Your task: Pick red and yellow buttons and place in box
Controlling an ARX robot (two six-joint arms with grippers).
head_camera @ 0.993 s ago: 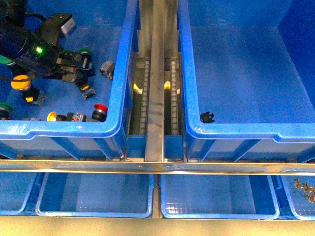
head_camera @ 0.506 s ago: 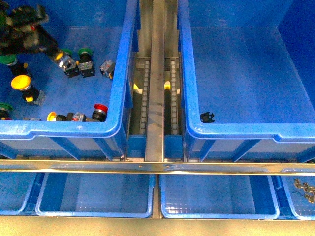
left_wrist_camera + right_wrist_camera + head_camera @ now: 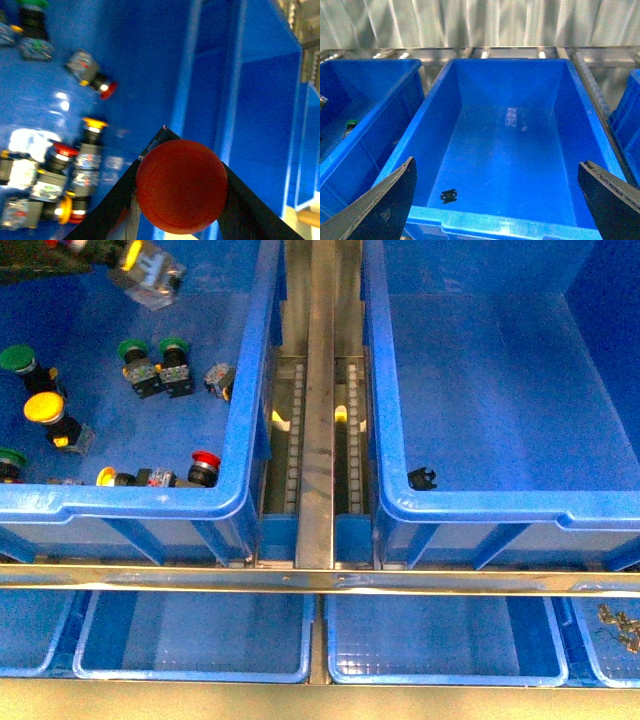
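My left gripper (image 3: 181, 192) is shut on a red button (image 3: 181, 186), whose round cap fills the gap between the dark fingers (image 3: 112, 202). In the front view the gripper is at the top left, and the button's grey body (image 3: 150, 280) hangs above the left blue box (image 3: 150, 502). On that box's floor lie a yellow button (image 3: 42, 408), a red button (image 3: 204, 462), a small yellow one (image 3: 105, 477) and green-capped ones (image 3: 135, 350). My right gripper (image 3: 497, 200) is open and empty above the near rim of the right blue box (image 3: 510, 226).
The right box (image 3: 480, 505) holds only a small black clip (image 3: 421, 478), also in the right wrist view (image 3: 449, 196). A metal roller rail (image 3: 318, 420) runs between the boxes. Shallow blue trays (image 3: 190, 640) sit below the front rail; one at the far right holds metal parts (image 3: 618, 625).
My left gripper has risen from the buttons on the left box's floor toward the top of the front view, with the button in it. The green-capped pair beneath it now shows.
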